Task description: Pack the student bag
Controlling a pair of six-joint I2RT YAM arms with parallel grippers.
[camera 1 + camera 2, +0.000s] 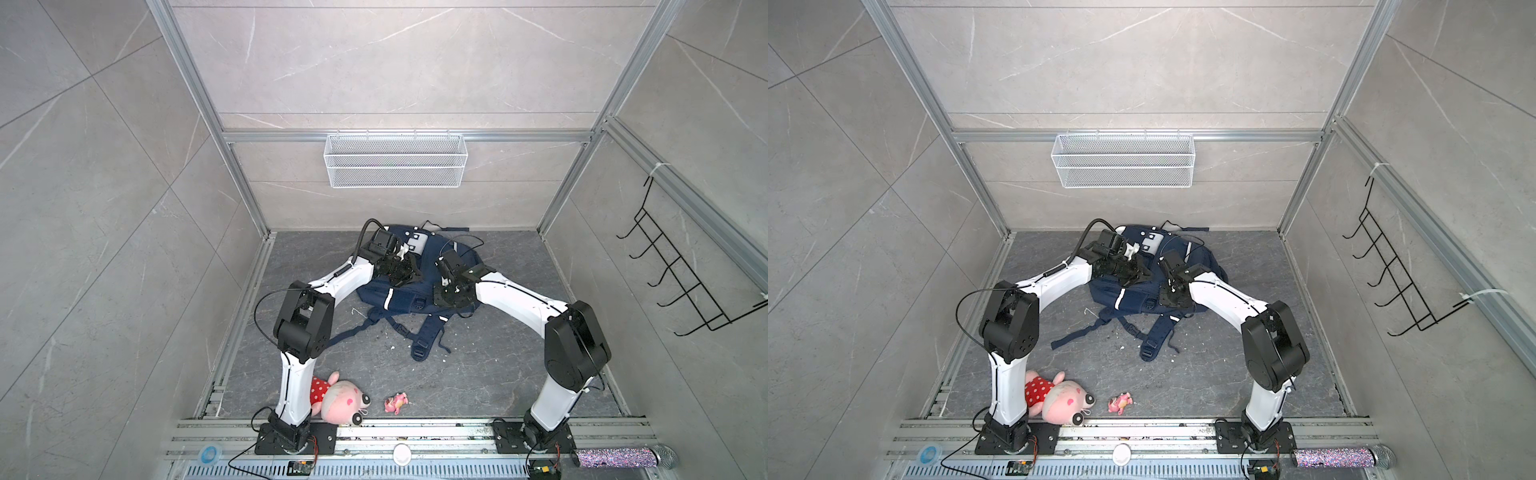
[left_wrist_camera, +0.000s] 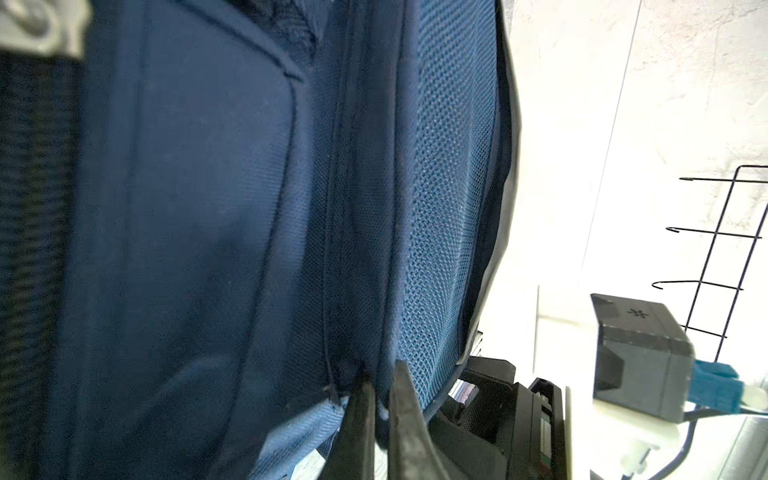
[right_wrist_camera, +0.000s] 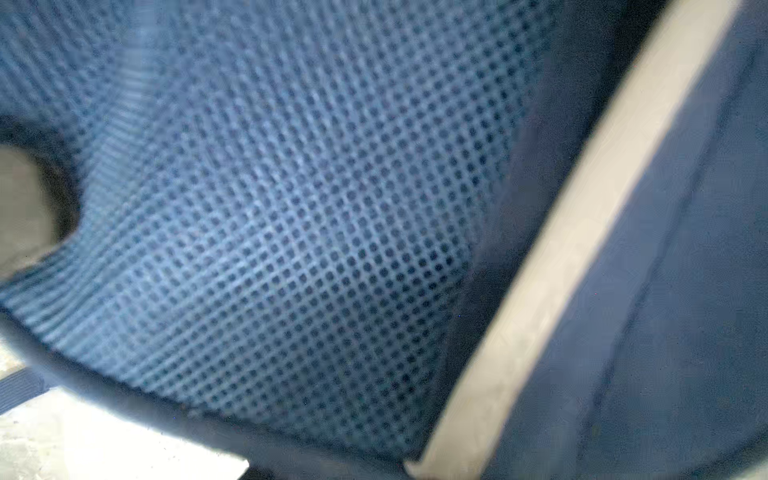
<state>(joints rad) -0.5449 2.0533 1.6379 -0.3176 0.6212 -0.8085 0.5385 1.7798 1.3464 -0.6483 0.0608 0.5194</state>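
Not much packed by the look of it. The student bag (image 1: 405,300) lies at the far middle of the floor, with the left gripper (image 2: 381,374) clenched on one of its seams. The right gripper (image 1: 445,286) is down at the mesh; can't tell if it's grabbing anything. The plush pig (image 1: 341,400) and small pink toy (image 1: 396,403) lie out front, unpacked.

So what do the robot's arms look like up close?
The left arm and the right arm have smooth white shells with chunky black joint blocks between them. Thin black cables loop alongside. The left gripper has two slim, dark, pointed fingers.
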